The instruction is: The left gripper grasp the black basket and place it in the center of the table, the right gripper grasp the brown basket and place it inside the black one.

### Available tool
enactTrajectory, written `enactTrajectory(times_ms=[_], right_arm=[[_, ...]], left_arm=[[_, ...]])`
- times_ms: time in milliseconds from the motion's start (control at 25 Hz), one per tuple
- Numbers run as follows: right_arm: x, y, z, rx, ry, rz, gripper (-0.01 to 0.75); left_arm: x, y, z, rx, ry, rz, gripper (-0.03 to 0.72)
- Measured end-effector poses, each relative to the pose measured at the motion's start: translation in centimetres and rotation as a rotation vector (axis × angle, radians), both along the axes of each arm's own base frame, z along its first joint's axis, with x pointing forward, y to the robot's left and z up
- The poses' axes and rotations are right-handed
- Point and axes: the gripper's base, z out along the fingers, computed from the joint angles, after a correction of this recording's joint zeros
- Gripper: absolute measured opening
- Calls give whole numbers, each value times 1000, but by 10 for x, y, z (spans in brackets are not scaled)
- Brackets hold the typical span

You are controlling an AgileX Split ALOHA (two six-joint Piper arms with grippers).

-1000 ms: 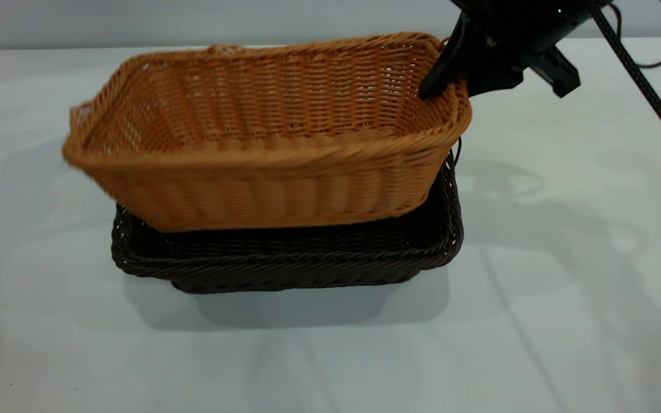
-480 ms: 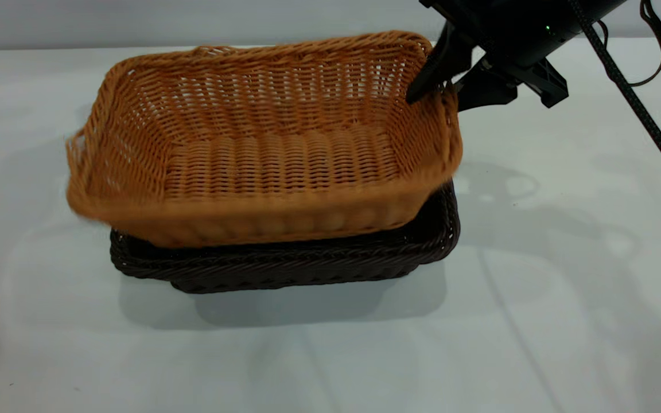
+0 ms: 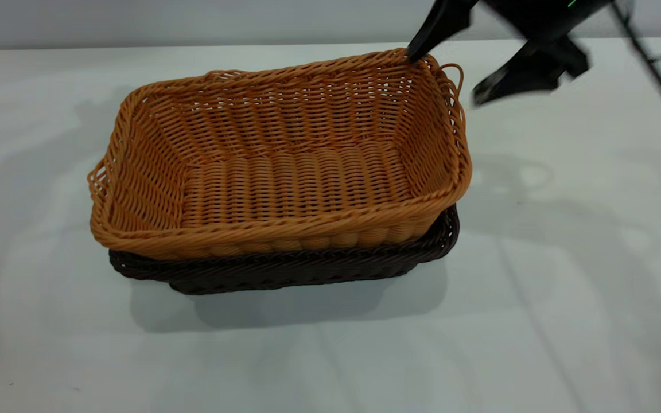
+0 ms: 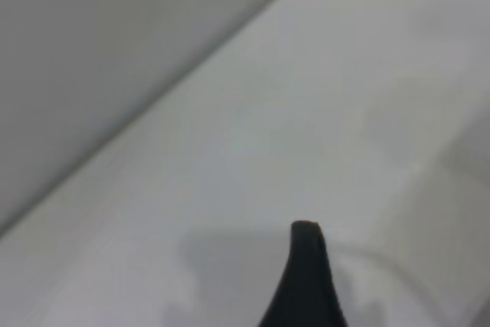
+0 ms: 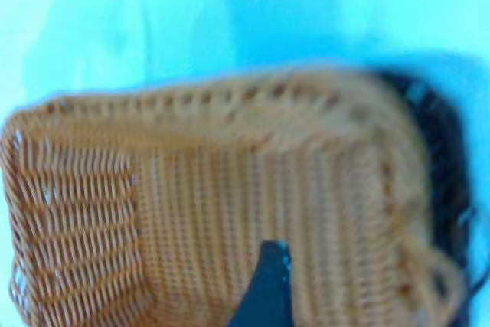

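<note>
White surface carries the black basket near its centre as the receiver, brown basket nested inside it, right gripper above the basket's far-right corner, fingers spread apart, empty; left gripper's fingers: cannot tell.

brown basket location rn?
In the exterior view the brown basket sits nested in the black basket mid-table, with the open right hand just above its far right corner.

Bare test bench setting, plain white table, blank grey wall behind
</note>
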Motion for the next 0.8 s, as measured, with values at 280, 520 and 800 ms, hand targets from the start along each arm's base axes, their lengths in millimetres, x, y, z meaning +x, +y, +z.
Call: enactTrajectory(times_ms=[280, 520, 800], right_arm=[[-5, -64, 105, -17, -287, -118, 619], [-65, -74, 205, 12, -536, -45, 590], [-154, -57, 268, 50, -686, 193, 588]], left_arm=[[-39, 5, 95, -43, -105, 37, 536], [-99, 15, 162, -27, -61, 85, 536], [-164, 21, 203, -12, 79, 232, 536]])
